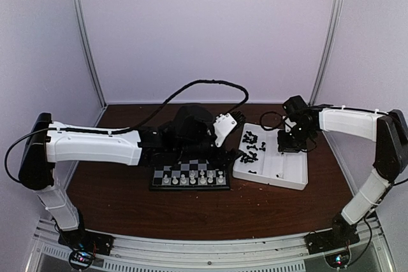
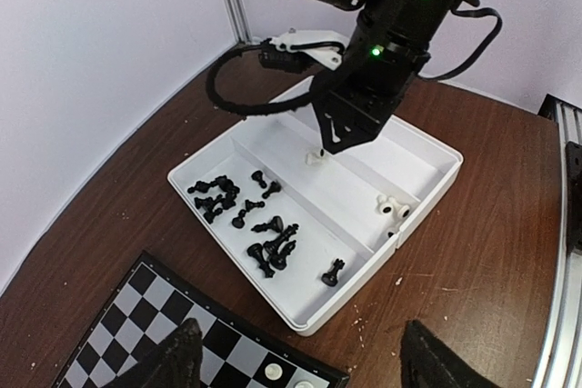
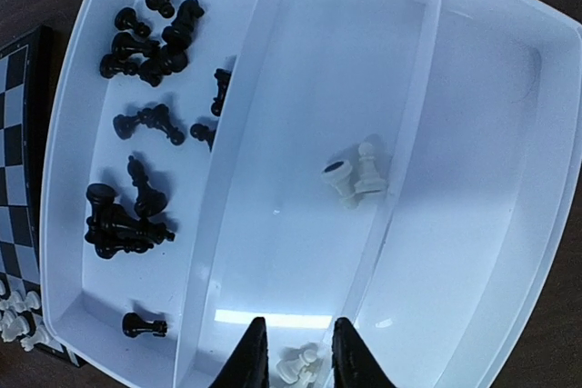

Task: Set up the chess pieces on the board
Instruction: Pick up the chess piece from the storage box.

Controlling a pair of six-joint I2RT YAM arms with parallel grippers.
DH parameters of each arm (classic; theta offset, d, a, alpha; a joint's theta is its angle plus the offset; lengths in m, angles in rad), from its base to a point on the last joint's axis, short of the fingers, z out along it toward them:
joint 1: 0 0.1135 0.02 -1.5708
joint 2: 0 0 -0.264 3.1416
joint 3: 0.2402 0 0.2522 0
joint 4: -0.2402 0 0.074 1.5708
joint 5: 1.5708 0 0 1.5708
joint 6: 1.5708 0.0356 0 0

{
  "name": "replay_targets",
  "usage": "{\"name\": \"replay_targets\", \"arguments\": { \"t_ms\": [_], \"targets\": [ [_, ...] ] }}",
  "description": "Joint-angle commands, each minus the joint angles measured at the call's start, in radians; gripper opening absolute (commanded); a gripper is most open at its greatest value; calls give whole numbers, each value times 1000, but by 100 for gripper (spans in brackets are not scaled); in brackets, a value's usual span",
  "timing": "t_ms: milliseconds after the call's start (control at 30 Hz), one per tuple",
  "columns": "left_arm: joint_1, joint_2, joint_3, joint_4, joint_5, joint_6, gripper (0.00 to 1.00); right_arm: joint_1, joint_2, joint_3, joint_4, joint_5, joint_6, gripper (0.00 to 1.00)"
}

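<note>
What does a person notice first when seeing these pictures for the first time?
The black chess pieces lie heaped in one compartment of the white tray. Next come the right gripper over the tray, partly open, and the board lined with white chessmen.

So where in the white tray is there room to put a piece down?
The tray's compartment farthest from the board is bare. The middle one is mostly free, except two white pieces by its divider and two more at its front end. Black pieces crowd the one beside the board.
</note>
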Motion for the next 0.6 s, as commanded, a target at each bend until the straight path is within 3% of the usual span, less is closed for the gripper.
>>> {"name": "replay_targets", "arguments": {
  "t_ms": [0, 567],
  "targets": [
    [4, -28, -16, 17, -4, 7, 75, -1, 80, 56, 9, 79, -106, 25],
    [4, -22, -13, 17, -25, 20, 75, -9, 331, 234, -43, 206, -175, 22]
  ]
}}
